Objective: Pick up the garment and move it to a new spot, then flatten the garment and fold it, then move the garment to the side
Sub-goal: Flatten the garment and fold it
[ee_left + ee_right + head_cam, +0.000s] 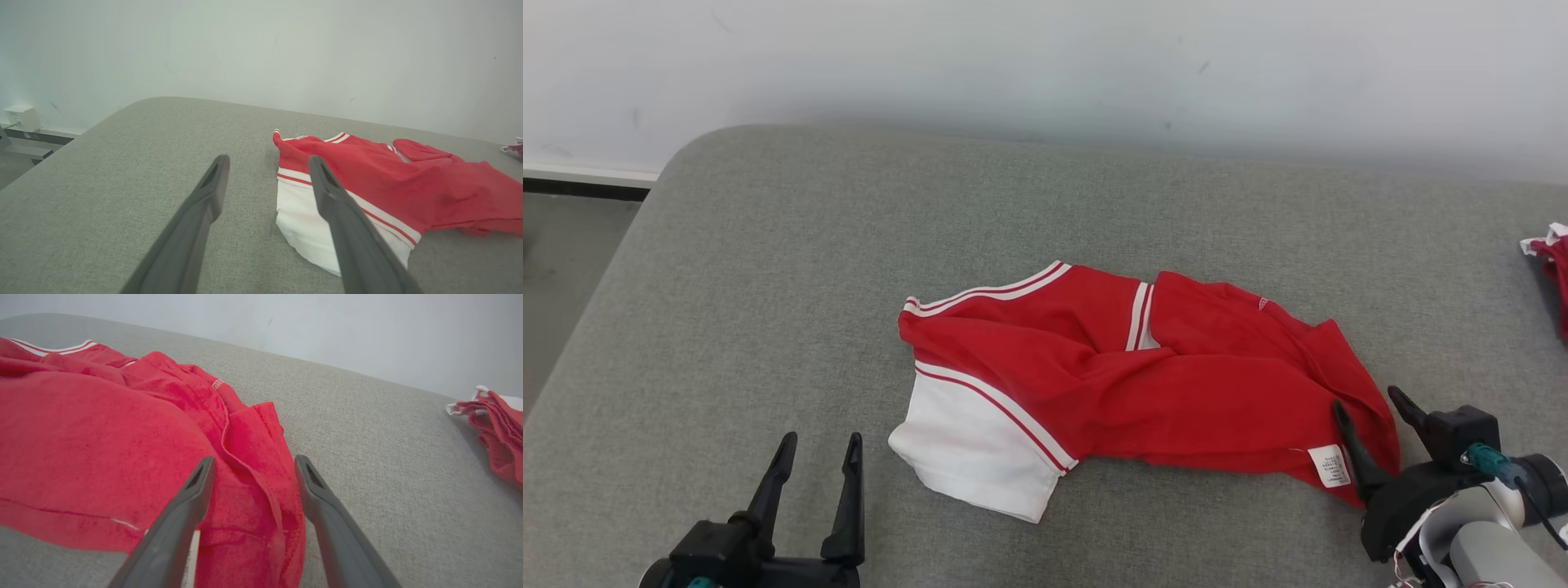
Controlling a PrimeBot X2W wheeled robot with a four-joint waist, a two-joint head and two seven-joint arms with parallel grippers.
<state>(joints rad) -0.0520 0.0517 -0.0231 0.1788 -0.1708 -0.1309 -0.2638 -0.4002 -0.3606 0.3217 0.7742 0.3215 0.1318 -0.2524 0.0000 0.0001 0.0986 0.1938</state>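
The garment (1143, 384), red with white-striped trim and a white panel, is seen crumpled near the middle of the grey pad (768, 269). The right gripper (1365, 398) is placed at its right end, beside the care tag (1329, 465), with jaws spread wide and nothing clamped. The hem (261, 490) lies between the fingers, though whether they touch it cannot be told. The left gripper (821, 438) is held wide and empty, near the white panel (298, 220) but apart from it. Another red cloth (1553, 261) is seen at the pad's far right edge.
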